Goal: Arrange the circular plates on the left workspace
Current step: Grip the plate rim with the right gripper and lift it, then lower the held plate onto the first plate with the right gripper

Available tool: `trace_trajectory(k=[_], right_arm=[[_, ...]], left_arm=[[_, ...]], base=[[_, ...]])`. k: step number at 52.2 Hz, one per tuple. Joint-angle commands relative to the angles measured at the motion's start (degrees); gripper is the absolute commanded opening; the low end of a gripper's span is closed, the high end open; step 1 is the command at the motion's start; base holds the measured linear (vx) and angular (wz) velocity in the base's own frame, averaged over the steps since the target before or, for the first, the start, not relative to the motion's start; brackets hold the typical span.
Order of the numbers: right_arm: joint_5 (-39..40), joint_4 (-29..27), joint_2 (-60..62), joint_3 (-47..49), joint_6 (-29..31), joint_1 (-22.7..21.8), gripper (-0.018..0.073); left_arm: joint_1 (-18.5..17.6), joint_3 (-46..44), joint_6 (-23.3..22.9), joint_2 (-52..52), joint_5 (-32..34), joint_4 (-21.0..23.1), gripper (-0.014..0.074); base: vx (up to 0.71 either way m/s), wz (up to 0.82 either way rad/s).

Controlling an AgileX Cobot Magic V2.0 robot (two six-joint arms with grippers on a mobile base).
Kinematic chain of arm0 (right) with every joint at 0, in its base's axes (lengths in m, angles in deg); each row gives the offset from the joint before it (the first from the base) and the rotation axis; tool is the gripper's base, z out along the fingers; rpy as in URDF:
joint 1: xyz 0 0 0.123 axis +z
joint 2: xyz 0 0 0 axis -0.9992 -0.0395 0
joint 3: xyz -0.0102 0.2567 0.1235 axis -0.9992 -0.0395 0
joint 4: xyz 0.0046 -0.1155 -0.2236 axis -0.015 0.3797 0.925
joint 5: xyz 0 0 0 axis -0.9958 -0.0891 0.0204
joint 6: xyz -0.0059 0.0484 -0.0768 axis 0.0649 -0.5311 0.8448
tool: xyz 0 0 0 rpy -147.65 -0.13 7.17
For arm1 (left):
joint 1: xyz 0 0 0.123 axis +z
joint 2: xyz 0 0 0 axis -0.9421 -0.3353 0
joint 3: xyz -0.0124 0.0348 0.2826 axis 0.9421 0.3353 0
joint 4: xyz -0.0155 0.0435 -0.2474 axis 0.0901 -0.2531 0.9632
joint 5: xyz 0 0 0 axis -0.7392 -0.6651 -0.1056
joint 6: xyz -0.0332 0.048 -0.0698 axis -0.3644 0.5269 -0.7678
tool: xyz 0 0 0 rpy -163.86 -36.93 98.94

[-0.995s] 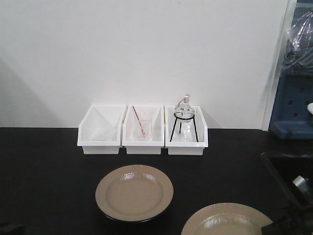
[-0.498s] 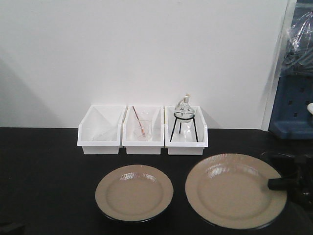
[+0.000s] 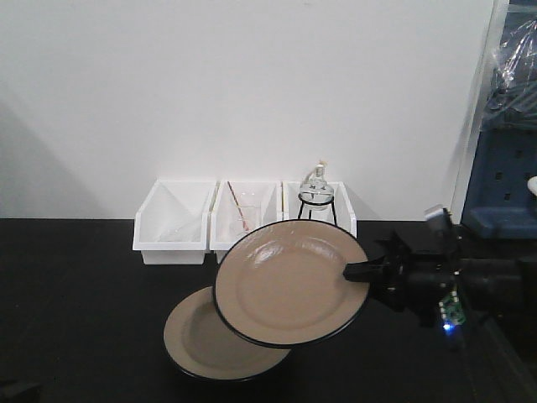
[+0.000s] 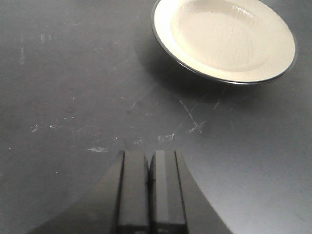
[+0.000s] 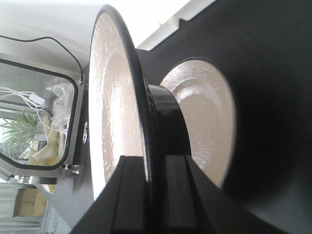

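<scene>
One circular plate [image 3: 195,348], beige with a black underside, lies flat on the black benchtop [image 3: 75,294]. A second plate [image 3: 285,281] hangs tilted above it, overlapping its right part. My right gripper [image 3: 357,270] is shut on this plate's right rim. In the right wrist view the held plate [image 5: 109,107] stands edge-on between the fingers of the right gripper [image 5: 155,170], with the lying plate [image 5: 207,122] behind it. My left gripper [image 4: 150,190] is shut and empty, low over the bench. A beige plate [image 4: 224,39] lies ahead of it to the right, apart from it.
Three white bins stand along the back wall: left bin [image 3: 174,225], middle bin [image 3: 245,222] with a glass and rod, right bin [image 3: 323,220] with a flask on a black tripod. A blue unit [image 3: 508,189] stands at the far right.
The right gripper has carried its plate from the lower right up and to the left. The plate has tilted and now hangs over the lying plate. The lying plate has not moved.
</scene>
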Motion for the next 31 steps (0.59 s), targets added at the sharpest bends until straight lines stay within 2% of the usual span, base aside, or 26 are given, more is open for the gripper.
trace_trajectory(k=[1,15,31], right_arm=[[0.4,-9.1,1.0,3.4,0.3,3.0,-0.0006],[3.5,-12.5,-7.7,9.2,1.0,9.0,-0.0006],[4.7,-13.0,-13.0,12.0,1.7,9.9,0.0013]], left_arm=[[0.1,-1.5,-0.1,1.5,0.8,2.2,0.0],[0.1,-1.5,-0.1,1.5,0.6,2.2,0.0],[0.1,-1.5,-0.1,1.5,0.4,2.2,0.0]], base=[[0.0,0.0],[0.0,0.0],[0.0,0.0]])
